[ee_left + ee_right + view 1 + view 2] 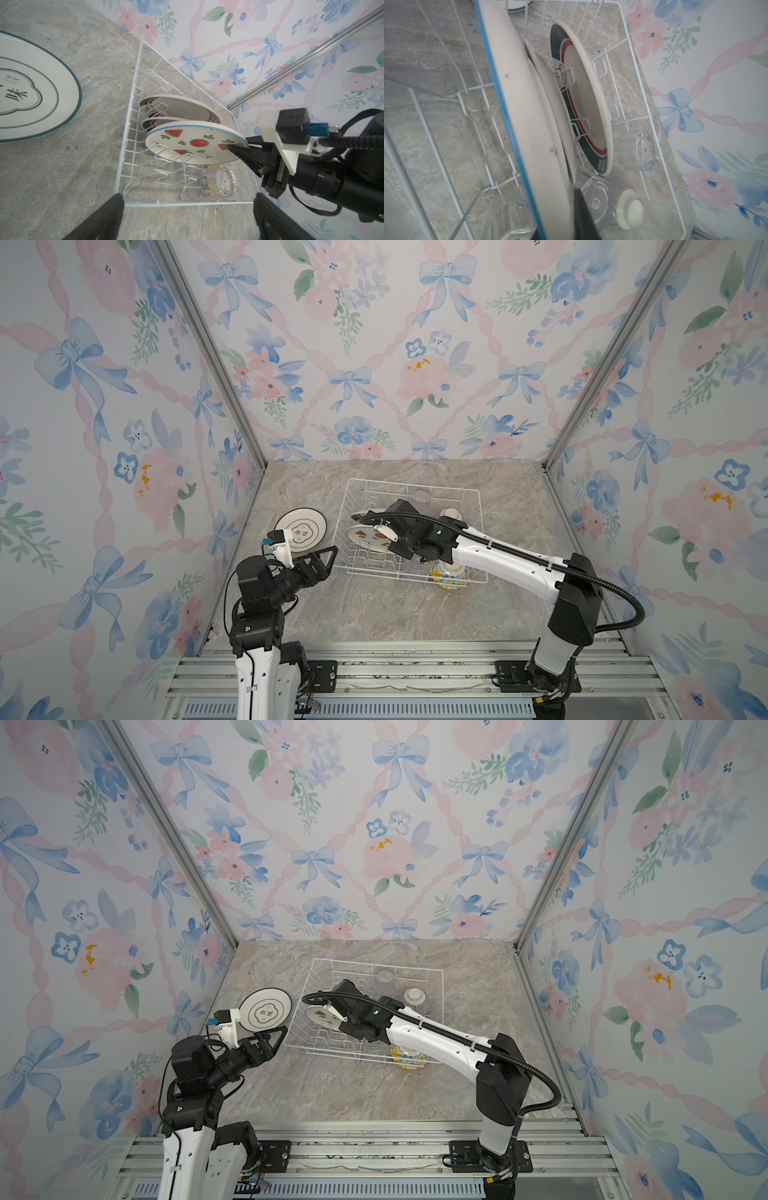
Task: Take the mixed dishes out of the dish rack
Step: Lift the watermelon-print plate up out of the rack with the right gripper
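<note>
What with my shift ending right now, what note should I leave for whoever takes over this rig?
Right end effector: shut on the rim of the watermelon plate, which is not yet out of the dish rack.
Left end effector: open, empty, beside the rack.
Done: teal-rimmed plate lies on the table.
Left: watermelon plate, two dark-banded plates, glass cups, yellow-blue bowl, upturned bowl.

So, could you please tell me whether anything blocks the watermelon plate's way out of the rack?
Yes: the watermelon plate, pinched at its rim by the right hand, sits between upright dividers, with the dish rack wall beyond. Nothing visible above it.
</note>
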`<action>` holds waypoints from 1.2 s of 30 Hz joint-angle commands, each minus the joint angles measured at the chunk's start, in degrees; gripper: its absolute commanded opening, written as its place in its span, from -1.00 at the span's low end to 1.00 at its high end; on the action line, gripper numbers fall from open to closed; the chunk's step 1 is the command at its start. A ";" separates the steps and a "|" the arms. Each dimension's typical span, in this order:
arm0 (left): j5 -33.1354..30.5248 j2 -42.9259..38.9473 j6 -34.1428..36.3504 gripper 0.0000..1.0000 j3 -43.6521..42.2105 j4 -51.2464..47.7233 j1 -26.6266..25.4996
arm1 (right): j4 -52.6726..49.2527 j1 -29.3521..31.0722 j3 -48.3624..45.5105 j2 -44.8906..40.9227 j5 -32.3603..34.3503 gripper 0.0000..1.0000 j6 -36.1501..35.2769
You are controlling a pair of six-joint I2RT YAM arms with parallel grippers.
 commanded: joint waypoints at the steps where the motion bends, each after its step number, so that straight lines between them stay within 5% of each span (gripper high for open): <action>1: 0.61 0.26 1.01 0.96 -0.62 0.06 -0.33 | 3.08 1.23 0.63 -4.50 -0.24 -1.00 3.37; 19: 0.36 0.17 0.93 0.96 -0.63 0.06 -0.34 | 6.64 -1.41 0.68 -13.01 -3.89 -1.00 10.44; 36: 0.07 -0.14 0.75 0.96 -0.72 0.02 -0.32 | 7.27 -9.48 0.18 -18.92 -13.17 -1.00 30.60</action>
